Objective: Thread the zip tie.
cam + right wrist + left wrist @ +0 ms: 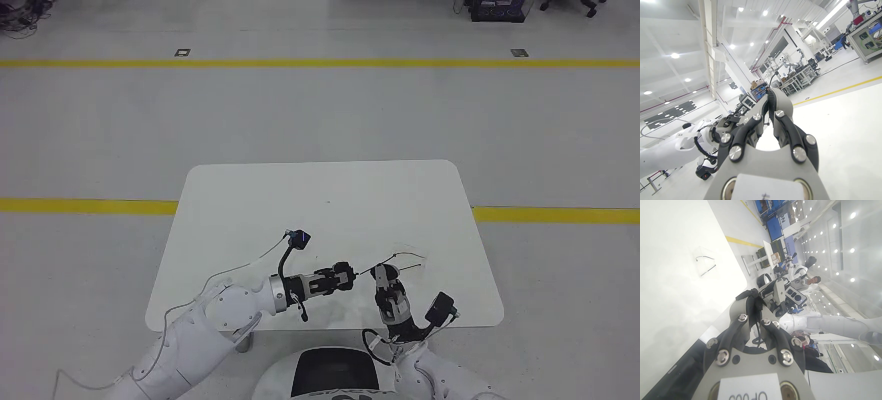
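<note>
Pinching the zip tie [770,79] between its pressed-together fingers, the right gripper [770,94] grips the thin black strip partway along. A short curved length stands out past the fingertips, and the other end hangs down in the gap between the finger bases. In the top view the right gripper [383,272] sits over the near part of the white table [330,190], its forearm coming up from the near edge beside the robot's body. Its fingers point away from the robot and are tilted upward, so the wrist camera looks over the floor toward the ceiling. The left gripper [345,273] is just beside it on the robot's left. The left forearm reaches in from the near left corner and lies almost level, with the fingers aimed straight at the right gripper's tips and a small gap between the two. In the left wrist view the left gripper [752,298] has its dark pads brought together, though it is hard to tell whether anything thin is caught between them. A fine dark bent strand [708,270] lies on the table [677,237] just beyond the right gripper, toward the robot's right. It shows as faint lines [405,257] from above and is possibly a second tie, too thin to make out.
</note>
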Robot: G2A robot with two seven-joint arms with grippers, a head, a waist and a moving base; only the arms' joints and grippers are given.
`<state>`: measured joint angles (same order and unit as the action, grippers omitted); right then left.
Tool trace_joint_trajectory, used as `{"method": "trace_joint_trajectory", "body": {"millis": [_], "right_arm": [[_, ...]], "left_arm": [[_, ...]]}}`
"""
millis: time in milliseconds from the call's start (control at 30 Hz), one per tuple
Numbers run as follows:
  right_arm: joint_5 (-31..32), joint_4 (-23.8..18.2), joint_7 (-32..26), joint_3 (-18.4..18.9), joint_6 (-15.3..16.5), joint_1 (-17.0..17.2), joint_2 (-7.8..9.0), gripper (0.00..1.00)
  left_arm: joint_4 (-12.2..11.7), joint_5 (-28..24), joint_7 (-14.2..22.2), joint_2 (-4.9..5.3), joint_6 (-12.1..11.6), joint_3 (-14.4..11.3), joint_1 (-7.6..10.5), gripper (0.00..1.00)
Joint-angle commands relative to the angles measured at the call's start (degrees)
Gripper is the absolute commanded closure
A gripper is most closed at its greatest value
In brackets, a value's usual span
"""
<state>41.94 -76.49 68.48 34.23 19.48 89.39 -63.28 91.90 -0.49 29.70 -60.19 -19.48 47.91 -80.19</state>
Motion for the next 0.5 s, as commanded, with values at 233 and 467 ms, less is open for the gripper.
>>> {"method": "trace_joint_trajectory", "body": {"millis": [233, 467], "right_arm": [[0.1, 0.4, -0.4, 0.0, 0.0, -0.1, -0.37, 1.0], [0.0, 0.6, 0.0, 0.0, 0.0, -0.1, -0.58, 1.0]], "left_arm": [[0.0, 0.0, 0.0, 0.0, 0.0, 0.0, 0.0, 1.0], [0.0, 0.0, 0.0, 0.0, 0.0, 0.0, 0.0, 1.0]]}}
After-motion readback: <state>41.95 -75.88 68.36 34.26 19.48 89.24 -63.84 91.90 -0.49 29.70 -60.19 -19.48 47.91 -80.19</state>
